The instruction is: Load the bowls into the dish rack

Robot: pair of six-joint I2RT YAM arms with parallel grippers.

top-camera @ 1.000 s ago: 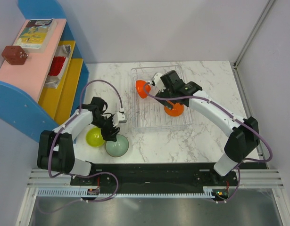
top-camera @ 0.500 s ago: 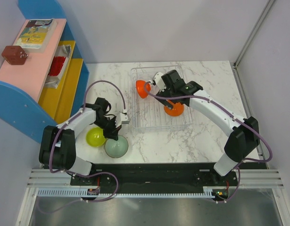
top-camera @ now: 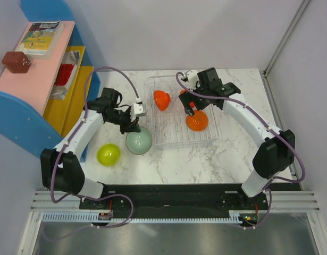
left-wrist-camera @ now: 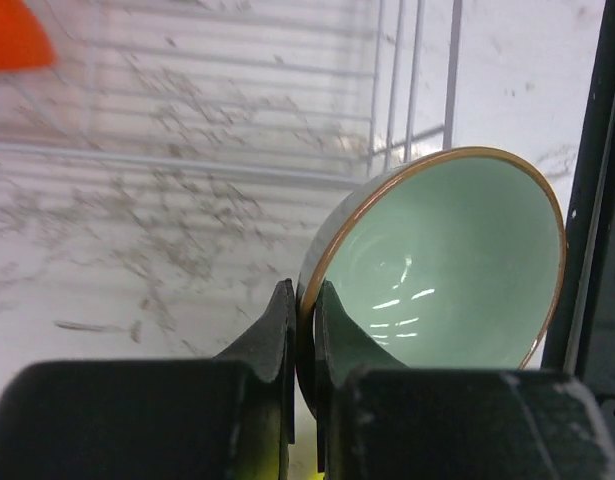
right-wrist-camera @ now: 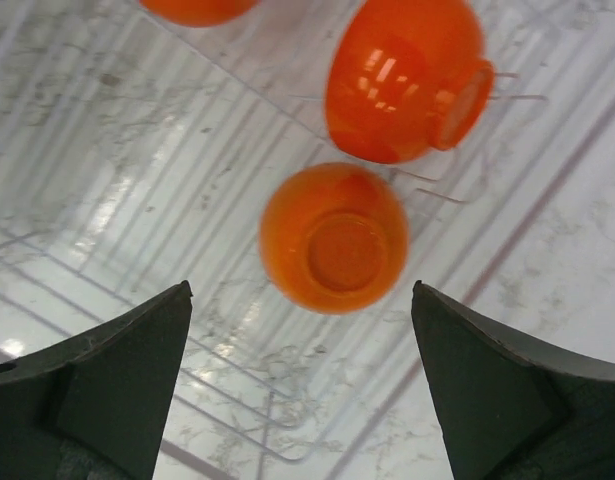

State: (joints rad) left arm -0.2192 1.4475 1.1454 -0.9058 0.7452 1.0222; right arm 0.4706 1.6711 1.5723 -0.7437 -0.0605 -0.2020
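Note:
My left gripper [top-camera: 132, 124] [left-wrist-camera: 305, 300] is shut on the rim of the pale grey-green bowl [top-camera: 139, 142] [left-wrist-camera: 447, 270]. The bowl hangs tilted on its side beside the near left corner of the clear dish rack [top-camera: 206, 139] [left-wrist-camera: 417, 90]. On the table to the left lies a lime-yellow bowl [top-camera: 108, 154]. My right gripper [top-camera: 189, 104] [right-wrist-camera: 302, 287] stands open above the rack. Below it an orange bowl [top-camera: 196, 121] [right-wrist-camera: 334, 238] lies upside down and a second [right-wrist-camera: 402, 80] on its side. A third orange bowl [top-camera: 161, 100] [right-wrist-camera: 197, 8] [left-wrist-camera: 12, 35] sits at the rack's left.
A blue, pink and yellow shelf unit [top-camera: 41, 85] stands along the left side, holding a book [top-camera: 41, 34] and a brown object [top-camera: 16, 61]. Grey walls close the back and right. The left arm's purple cable [top-camera: 107, 71] loops over the table's back left.
My left gripper shut on the grey-green bowl's rim and carried it up and right to the rack's corner. My right gripper turned above the rack, staying open.

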